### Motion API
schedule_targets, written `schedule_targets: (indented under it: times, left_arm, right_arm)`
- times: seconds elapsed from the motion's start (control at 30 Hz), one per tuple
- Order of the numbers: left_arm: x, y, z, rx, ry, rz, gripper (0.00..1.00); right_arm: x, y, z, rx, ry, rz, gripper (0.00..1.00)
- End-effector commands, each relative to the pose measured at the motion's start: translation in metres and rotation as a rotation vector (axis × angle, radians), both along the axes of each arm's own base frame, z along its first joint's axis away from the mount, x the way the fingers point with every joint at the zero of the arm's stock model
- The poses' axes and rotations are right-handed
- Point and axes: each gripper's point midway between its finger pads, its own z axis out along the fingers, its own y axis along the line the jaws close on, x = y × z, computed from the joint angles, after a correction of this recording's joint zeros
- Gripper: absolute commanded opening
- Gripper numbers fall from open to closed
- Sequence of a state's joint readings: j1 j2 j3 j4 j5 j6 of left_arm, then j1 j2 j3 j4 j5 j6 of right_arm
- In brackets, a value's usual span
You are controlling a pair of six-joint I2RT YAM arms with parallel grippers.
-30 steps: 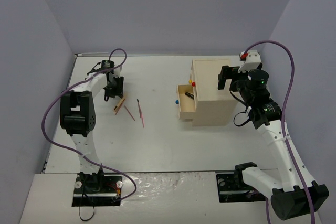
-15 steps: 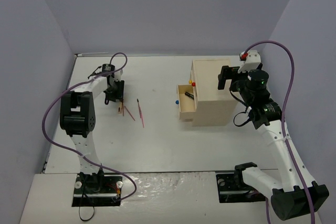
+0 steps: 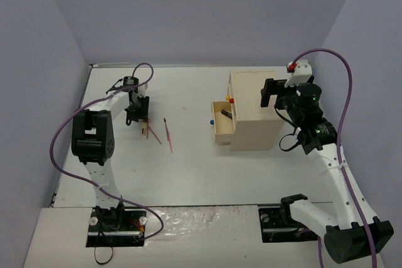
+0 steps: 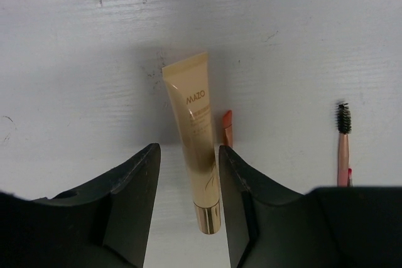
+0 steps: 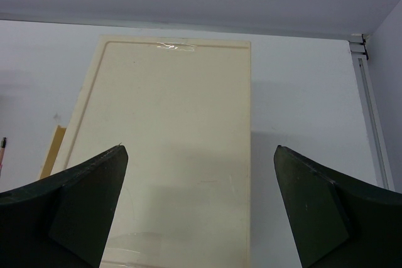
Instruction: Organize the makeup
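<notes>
Left wrist view: left fingers [image 4: 135, 205] closing on gold tube [image 4: 195, 123], long axis straight ahead; right fingers [image 5: 81, 205] spread wide above drawer box [image 5: 169, 142].

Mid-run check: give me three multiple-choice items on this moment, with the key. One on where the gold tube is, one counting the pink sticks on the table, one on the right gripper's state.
1. Where is the gold tube?
A. inside a drawer
B. leaning on the back wall
C. between the fingers of the left gripper

2. How many thin pink sticks lie on the table near the left arm?
A. two
B. four
C. none

3. How does the right gripper stand?
A. shut on a knob
B. wide open above the drawer box
C. shut on a pink stick

Key:
1 C, as the left wrist view shows the tube running up between the two dark fingers.
2 B, as the top view shows four thin sticks.
3 B, as the right wrist view shows the jaws spread far apart over the box's flat top.
</notes>
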State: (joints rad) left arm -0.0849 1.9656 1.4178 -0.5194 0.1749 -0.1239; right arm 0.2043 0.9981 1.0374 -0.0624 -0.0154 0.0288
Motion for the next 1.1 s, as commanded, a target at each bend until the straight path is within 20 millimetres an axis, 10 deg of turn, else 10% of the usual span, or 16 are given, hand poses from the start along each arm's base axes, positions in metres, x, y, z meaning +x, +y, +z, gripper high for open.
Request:
schedule_targets:
  times: [0.0,0.57,0.8,1.07]
  left_arm:
    - [0.012,0.007,0.025,0.037,-0.065,0.034,0.38]
    - [0.005,0.009,0.026,0.041,-0.038,0.087,0.0]
    - [0.01,-0.017,0.12,-0.156,-0.252,0.142,0.0]
    - [-0.019,-0.139,0.224,-0.628,-0.426,0.123,0.0]
  right_arm:
    - [0.004,0.005,0.028,0.032,-0.105,0.013,1.0]
    - [0.003,0.005,0.029,0.032,-0.107,0.013,1.0]
    - [0.001,0.003,0.033,0.034,-0.12,0.007,1.0]
    - [0.0,0.0,0.036,0.037,-0.127,-0.009,1.0]
